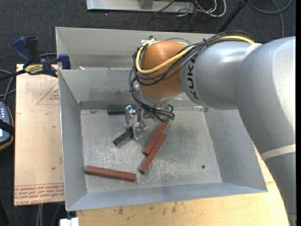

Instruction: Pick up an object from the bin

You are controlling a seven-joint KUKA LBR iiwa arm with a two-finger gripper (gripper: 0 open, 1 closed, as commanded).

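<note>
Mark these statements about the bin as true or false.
1. A long reddish-brown bar lies near the front left of the bin. True.
2. The gripper hangs over the bin's front right corner. False: it is near the middle of the floor, at the upper end of a dark green stick.
3. Two slanted brown bars lie close together, just to the view's right of the gripper. True.
4. The small dark green block rests on top of the long reddish-brown bar. False: it lies by the back wall, well apart from that bar.
</note>
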